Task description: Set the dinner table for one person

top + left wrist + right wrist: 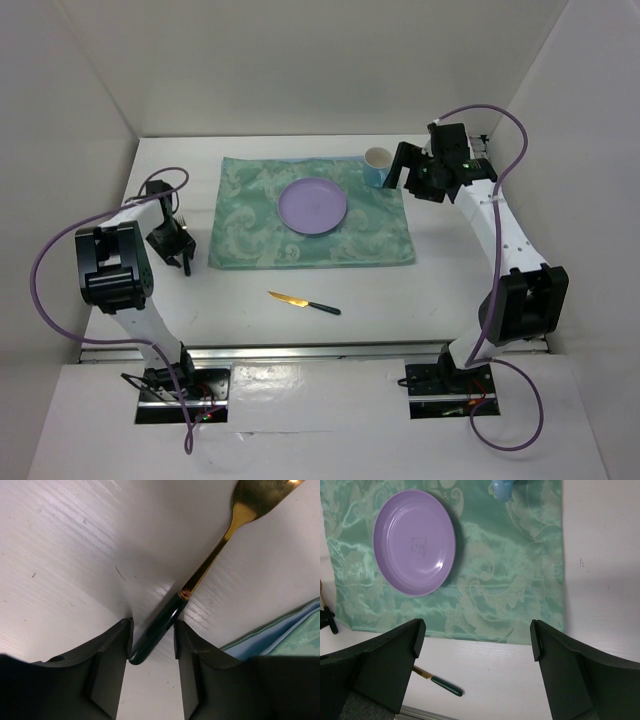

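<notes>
Picking Up the Fork Beside the Placemat

The step in hand looks like the fork: the left tool [152, 640] is down on the counter [450, 290] just off the left edge of the placemat [250, 230]. Its jaws stand partway apart, one on each side of the dark handle of the gold fork [210, 565]. The handle crosses the gap at a slant, with its butt end against one finger. Whether the jaws already pinch it, I cannot tell. The fork lies flat, tines pointing away from the tool, and a corner of the placemat shows close by.

The right tool [477, 635] hangs above the placemat's far right corner, jaws spread wide and holding nothing.

On the placemat a purple plate [313, 205] sits about at the middle and a light blue cup [377, 158] stands at the far right corner. A knife [303, 302] with a gold blade and dark handle lies on the bare counter just off the placemat's near edge, at an angle to it.

By my reading, plate and cup are placed, with fork and knife left to set. The next move calls for a firm, centred pinch on the thin handle, a clean lift, and then laying the fork parallel to the placemat's left edge beside the plate.

No brand, label or legible writing shows. The plate has a faint motif at its centre, too small to read.
</notes>
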You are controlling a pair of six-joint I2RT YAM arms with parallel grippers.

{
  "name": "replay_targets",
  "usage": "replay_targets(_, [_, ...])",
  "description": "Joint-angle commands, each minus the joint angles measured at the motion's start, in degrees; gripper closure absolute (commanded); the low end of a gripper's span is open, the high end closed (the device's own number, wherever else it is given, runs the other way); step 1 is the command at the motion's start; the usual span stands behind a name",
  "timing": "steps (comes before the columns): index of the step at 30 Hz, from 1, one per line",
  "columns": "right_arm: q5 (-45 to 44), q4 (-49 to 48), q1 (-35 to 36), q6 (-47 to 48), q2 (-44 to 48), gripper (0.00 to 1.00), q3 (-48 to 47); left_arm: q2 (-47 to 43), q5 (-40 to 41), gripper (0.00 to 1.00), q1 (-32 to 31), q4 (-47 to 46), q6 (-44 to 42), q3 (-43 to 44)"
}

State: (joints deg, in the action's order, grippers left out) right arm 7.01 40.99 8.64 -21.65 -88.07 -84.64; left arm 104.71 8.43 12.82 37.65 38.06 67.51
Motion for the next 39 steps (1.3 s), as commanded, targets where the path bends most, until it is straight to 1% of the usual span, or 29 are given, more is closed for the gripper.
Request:
replay_targets(1, [0.55, -2.58, 0.50, -0.85, 1.68, 0.01, -0.35, 2.69, 1.42, 0.47, 0.10, -0.91, 1.84, 0.17])
replay_targets(2, [0.55, -2.58, 0.50, -0.85, 1.68, 0.01, -0.35, 2.70, 1.42, 0.52, 0.10, -0.91, 2.36, -0.35])
replay_targets(3, [0.55, -2.58, 0.50, -0.85, 1.68, 0.01, -0.35, 3.31, 1.42, 0.60, 0.10, -0.91, 2.37, 0.17])
replay_targets(4, [0.55, -2.58, 0.50, -0.85, 1.68, 0.01, -0.87, 3.31, 2.72, 0.81, -0.42, 0.83, 2.37, 1.30])
replay_targets(5, [-0.06, -2.58, 0.50, -0.85, 1.68, 0.01, -0.88, 2.70, 7.35, 0.89, -1.38, 3.89, 3.24, 2.44])
replay_targets(6, [-0.06, -2.06, 0.50, -0.85, 1.68, 0.01, -0.88, 0.87, 8.87, 1.00, -3.57, 4.88, 2.64, 4.72])
replay_targets(7, [-0.06, -2.06, 0.50, -0.85, 1.68, 0.01, -0.88, 0.85, 9.85, 1.00, -4.29, 6.02, 2.11, 6.22])
replay_targets(8, [-0.06, -2.06, 0.50, -0.85, 1.68, 0.01, -1.40, -1.15, 10.38, 1.00, -4.82, 7.51, 0.54, 9.11])
replay_targets(9, [-0.06, -2.06, 0.50, -0.24, 1.68, 0.01, -1.40, -2.13, 9.43, 1.00, -5.60, 7.53, -0.61, 10.53])
replay_targets(10, [0.72, -2.06, 0.50, -0.24, 1.68, 0.01, -1.40, -3.70, 8.20, 1.00, -5.61, 7.53, -3.41, 11.85])
replay_targets(11, [1.34, -2.06, 0.50, 0.29, 1.68, 0.01, -1.40, -4.24, 5.49, 1.00, -6.66, 7.53, -4.74, 14.56])
replay_targets(13, [2.57, -2.58, 1.02, 0.29, 1.68, 0.01, -0.35, -4.77, 2.14, 1.00, -9.47, 6.91, -7.73, 16.68])
replay_targets(14, [2.57, -2.58, 1.02, 0.81, 1.68, 0.01, -0.35, -4.16, -0.32, 1.00, -10.70, 6.91, -9.57, 19.13])
replay_targets(15, [2.57, -3.19, 1.63, 0.82, 1.68, 0.01, 0.35, -3.29, -1.21, 1.00, -13.23, 6.91, -9.59, 20.63])
replay_targets(17, [3.18, -2.68, 2.17, 1.34, 1.68, 0.01, 0.88, -0.92, -2.10, 1.00, -15.88, 8.75, -10.20, 25.10])
replay_targets(18, [3.19, -2.15, 2.17, 1.35, 1.68, 0.01, 0.88, 1.88, -2.62, 1.00, -18.24, 9.45, -10.20, 26.44])
replay_targets(20, [3.19, -2.15, 2.78, 1.35, 2.38, 0.01, 1.40, 4.53, -3.15, 1.00, -20.28, 10.16, -9.68, 28.81])
replay_targets(21, [2.32, -1.36, 2.78, 1.35, 2.38, 0.01, 1.41, 5.76, -3.15, 1.00, -22.29, 10.86, -9.15, 30.65])
replay_targets(25, [1.17, -0.21, 2.78, 1.96, 3.43, 0.01, 1.94, 12.08, -1.84, 1.00, -25.47, 12.01, -7.22, 33.30])
replay_targets(29, [2.66, -0.21, 3.31, 3.10, 3.96, 0.01, 3.86, 15.08, 0.97, 1.00, -28.19, 12.01, -5.90, 33.31])
replay_targets(30, [3.18, -0.21, 4.18, 4.24, 4.57, 0.01, 4.39, 16.22, 2.81, 1.00, -28.81, 12.01, -5.37, 33.31])
replay_targets(32, [3.19, -0.21, 6.64, 5.03, 5.37, 0.01, 6.85, 16.93, 2.82, 1.00, -29.52, 10.61, -5.37, 33.31])
replay_targets(33, [3.19, -0.21, 7.61, 5.04, 6.06, 0.01, 7.73, 17.63, 1.61, 1.00, -29.52, 10.08, -5.37, 32.78])
replay_targets(36, [3.19, -0.21, 13.75, 5.04, 6.69, 0.01, 11.86, 18.60, 1.07, 1.00, -29.52, 10.08, -5.37, 34.00])
replay_targets(37, [3.19, -1.34, 17.25, 5.04, 6.69, 0.01, 14.48, 19.47, 1.07, 1.00, -29.52, 10.69, -5.37, 34.53])
replay_targets(39, [5.64, -3.28, 21.04, 5.04, 8.43, 0.02, 17.65, 20.36, 1.59, 1.00, -29.52, 10.69, -5.37, 34.54])
